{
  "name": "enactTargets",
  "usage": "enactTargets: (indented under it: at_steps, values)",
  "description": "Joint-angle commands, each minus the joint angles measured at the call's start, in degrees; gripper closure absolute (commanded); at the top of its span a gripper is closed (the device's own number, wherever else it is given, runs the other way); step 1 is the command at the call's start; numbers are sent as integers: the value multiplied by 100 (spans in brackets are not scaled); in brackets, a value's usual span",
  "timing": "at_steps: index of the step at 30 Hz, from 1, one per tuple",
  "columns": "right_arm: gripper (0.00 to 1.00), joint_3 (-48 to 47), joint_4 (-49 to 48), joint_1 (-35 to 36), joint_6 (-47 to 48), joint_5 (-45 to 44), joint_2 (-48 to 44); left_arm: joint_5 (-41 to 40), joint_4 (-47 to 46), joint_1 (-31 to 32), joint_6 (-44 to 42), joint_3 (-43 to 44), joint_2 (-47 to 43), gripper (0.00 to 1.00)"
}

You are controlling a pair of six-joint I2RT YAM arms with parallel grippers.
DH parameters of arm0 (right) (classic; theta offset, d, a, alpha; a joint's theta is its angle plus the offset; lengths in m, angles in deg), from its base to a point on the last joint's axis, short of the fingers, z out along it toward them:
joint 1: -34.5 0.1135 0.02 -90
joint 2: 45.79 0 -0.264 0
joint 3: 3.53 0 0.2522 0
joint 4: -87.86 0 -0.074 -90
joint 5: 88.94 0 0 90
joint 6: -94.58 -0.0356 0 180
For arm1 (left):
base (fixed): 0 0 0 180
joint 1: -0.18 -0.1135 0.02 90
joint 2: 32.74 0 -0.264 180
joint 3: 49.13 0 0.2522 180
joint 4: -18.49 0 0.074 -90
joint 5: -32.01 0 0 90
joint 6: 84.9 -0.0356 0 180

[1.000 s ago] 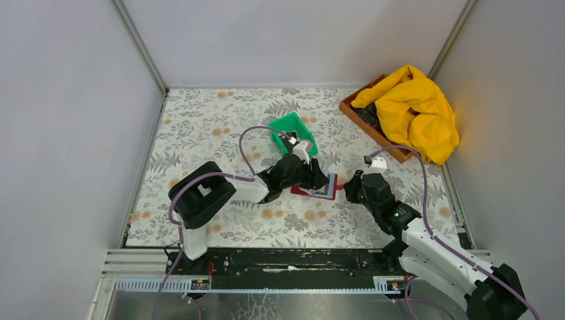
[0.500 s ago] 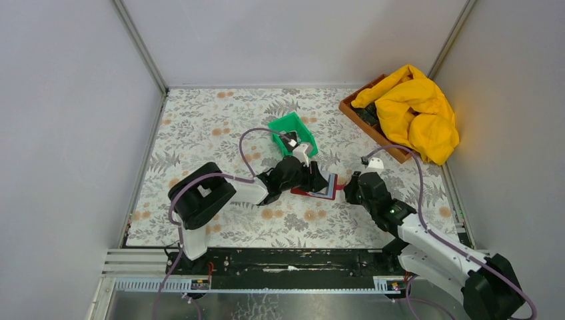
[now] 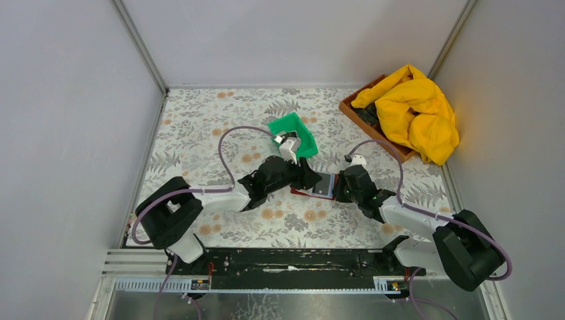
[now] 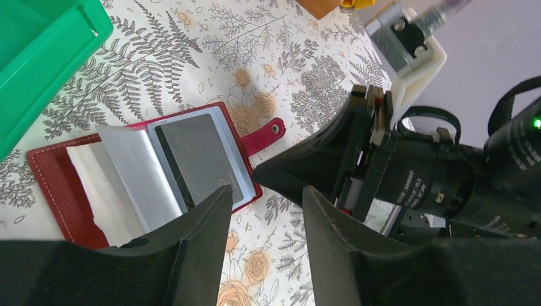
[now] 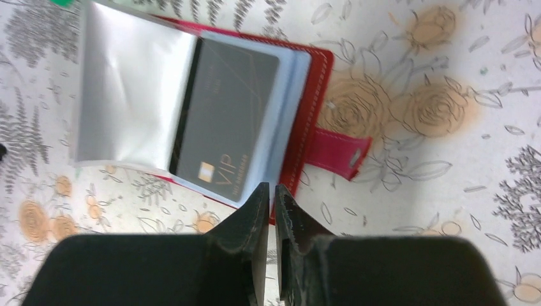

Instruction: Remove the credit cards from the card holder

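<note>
The dark red card holder (image 3: 308,194) lies open on the floral table, its pale sleeves fanned up. A grey credit card (image 5: 226,137) marked VIP sits in the top sleeve, also seen as the grey card (image 4: 198,156) in the left wrist view. My left gripper (image 3: 307,177) hovers open over the holder's left side, and between its fingers I see tablecloth, the holder's edge and the right gripper's tip. My right gripper (image 5: 271,186) is shut with nothing in it, tips at the holder's right edge beside the snap strap (image 5: 335,156). The holder's red cover (image 4: 48,172) shows at lower left.
A green plastic bin (image 3: 293,133) stands just behind the left gripper, its corner (image 4: 38,51) close to the holder. A wooden tray (image 3: 356,110) with a yellow cloth (image 3: 416,110) sits at the back right. Grey walls enclose the table.
The right gripper has moved left up to the holder's edge. The left arm has risen and shifted left. The holder has stayed in place.
</note>
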Motion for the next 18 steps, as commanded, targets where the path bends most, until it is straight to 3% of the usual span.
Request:
enactTargets:
  at_steps: [1, 5, 7, 11, 18]
  values:
    - [86, -362, -432, -29, 63, 36, -45, -160, -59, 53, -138, -227, -457, 49]
    - [88, -362, -546, -29, 88, -6, -157, 32, 5, 88, -208, -59, -303, 58]
    - [88, -409, -646, -29, 115, 10, -99, 75, -214, 83, -153, -33, -49, 72]
    - [100, -582, -839, -228, 79, 153, 433, 469, -668, -18, 29, 45, 627, 97]
    - [100, -561, -1141, -352, -41, 379, 991, 696, -1000, -226, 184, 39, 1089, 100]
